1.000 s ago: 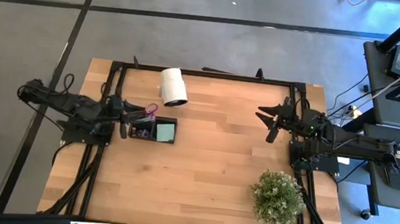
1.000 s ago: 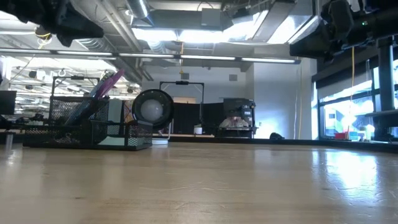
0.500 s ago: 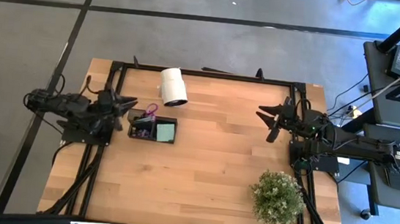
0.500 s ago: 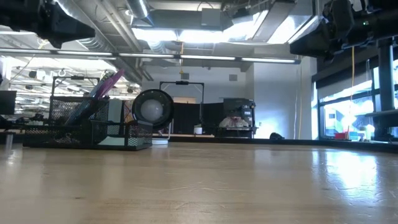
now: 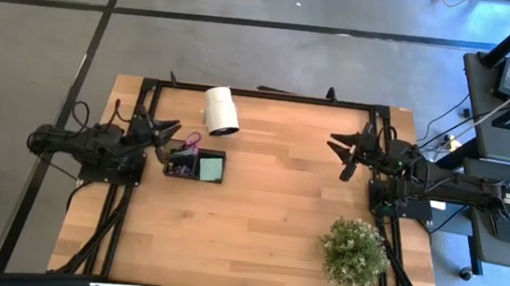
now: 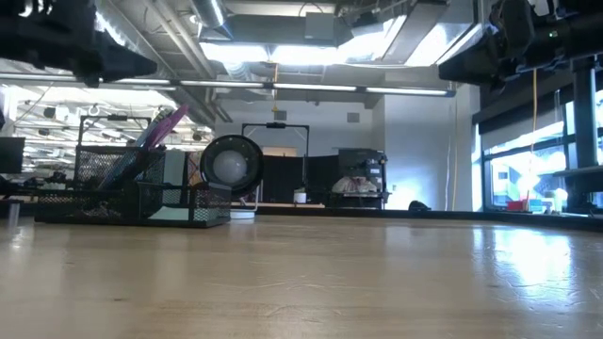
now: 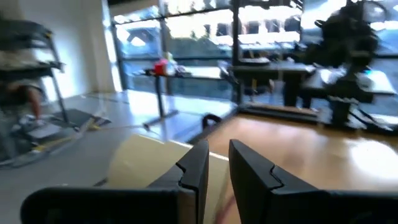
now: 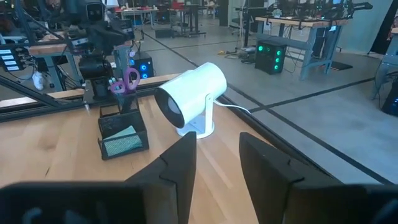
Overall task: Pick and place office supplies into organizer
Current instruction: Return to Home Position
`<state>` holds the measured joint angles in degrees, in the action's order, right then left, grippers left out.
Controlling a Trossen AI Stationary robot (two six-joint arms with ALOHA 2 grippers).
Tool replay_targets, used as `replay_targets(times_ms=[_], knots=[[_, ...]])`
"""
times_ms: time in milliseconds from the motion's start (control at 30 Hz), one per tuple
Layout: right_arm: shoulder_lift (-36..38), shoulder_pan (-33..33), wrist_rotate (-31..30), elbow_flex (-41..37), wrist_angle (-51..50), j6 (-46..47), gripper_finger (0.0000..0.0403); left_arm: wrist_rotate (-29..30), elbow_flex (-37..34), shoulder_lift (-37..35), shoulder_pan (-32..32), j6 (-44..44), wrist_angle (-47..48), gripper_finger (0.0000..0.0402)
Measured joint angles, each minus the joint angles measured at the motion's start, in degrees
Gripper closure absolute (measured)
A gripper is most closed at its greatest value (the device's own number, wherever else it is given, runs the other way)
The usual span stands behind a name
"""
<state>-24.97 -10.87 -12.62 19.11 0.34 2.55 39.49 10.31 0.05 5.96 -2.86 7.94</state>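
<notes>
Left gripper (image 5: 166,141) is hovering empty, slightly parted, beside organizer (image 5: 195,178), probably risking snagging scissors (image 5: 192,140) if swinging low; right gripper (image 5: 336,157) idling agape.

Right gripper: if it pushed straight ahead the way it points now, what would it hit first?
Probably the white cylindrical device on a stand: the right wrist view shows it straight ahead of the open right gripper, with only bare table between. The organizer sits off that line. Relative height is unclear.
</notes>
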Motion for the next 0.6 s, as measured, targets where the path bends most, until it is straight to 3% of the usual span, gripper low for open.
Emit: replay_targets(times_ms=[367, 600], knots=[[0.43, 0.0, -1.48, 0.0, 1.51, 0.61, 0.0276, -0.59, -1.51, -0.02, -13.12, -1.03, -0.68, 0.0344], [7.28, 0.0, -4.25, 0.0, -1.44, -1.14, 0.0276, -7.5, -1.51, -0.02, -18.79, -1.12, -0.27, 0.0352]])
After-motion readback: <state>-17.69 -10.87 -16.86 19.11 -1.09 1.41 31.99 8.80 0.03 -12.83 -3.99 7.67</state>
